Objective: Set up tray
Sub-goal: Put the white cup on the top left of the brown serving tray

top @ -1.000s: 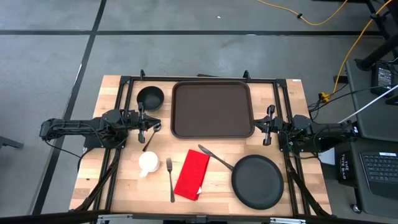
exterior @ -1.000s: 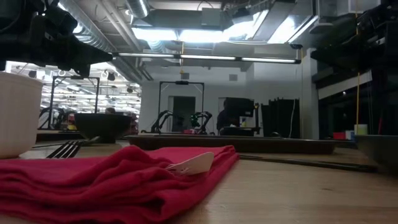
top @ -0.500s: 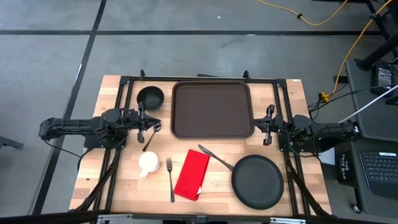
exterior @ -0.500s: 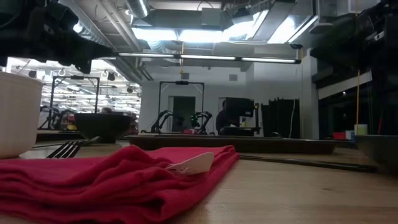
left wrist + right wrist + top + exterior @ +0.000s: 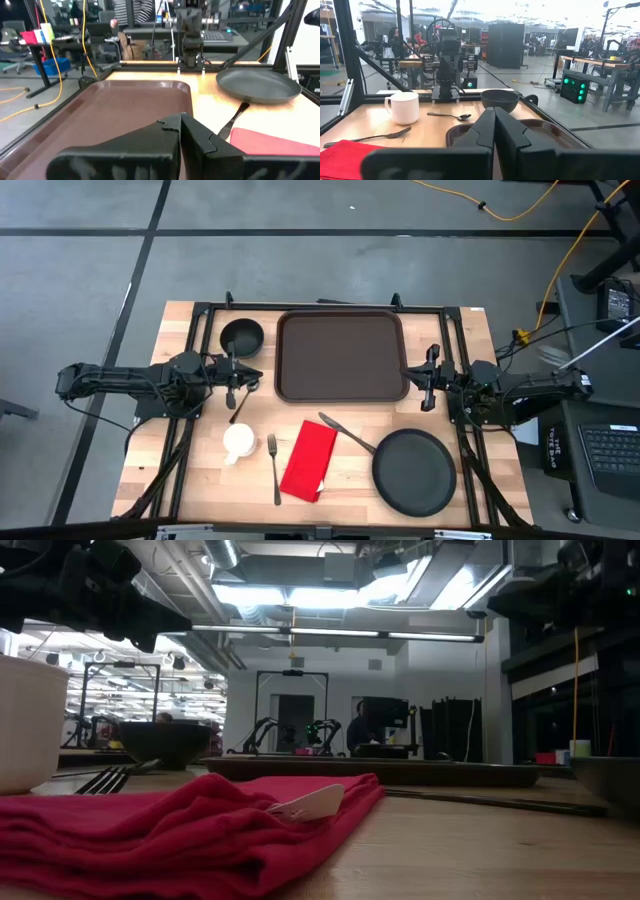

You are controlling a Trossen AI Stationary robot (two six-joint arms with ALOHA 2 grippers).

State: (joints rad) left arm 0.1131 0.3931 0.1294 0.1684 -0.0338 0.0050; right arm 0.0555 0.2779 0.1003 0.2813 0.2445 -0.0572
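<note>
The dark brown tray (image 5: 340, 355) lies flat at the table's far middle, also seen in the left wrist view (image 5: 125, 110). My left gripper (image 5: 248, 380) is shut and hovers level beside the tray's left rim. My right gripper (image 5: 418, 377) is shut and hovers level beside its right rim. Neither touches anything. A black bowl (image 5: 241, 337) stands left of the tray. Toward the near edge lie a spoon (image 5: 239, 407), white mug (image 5: 238, 442), fork (image 5: 274, 468), red napkin (image 5: 310, 460), knife (image 5: 347, 433) and black plate (image 5: 414, 472).
Black frame rails (image 5: 200, 350) run along the table's left, right and far edges behind both arms. Bare wood shows between the tray and the napkin. A desk with a keyboard (image 5: 610, 450) stands off the table's right side.
Both arms have lifted a little off their low resting pose, and their grippers have risen slightly. Both grippers stay shut beside the tray. Nothing on the table has moved.
</note>
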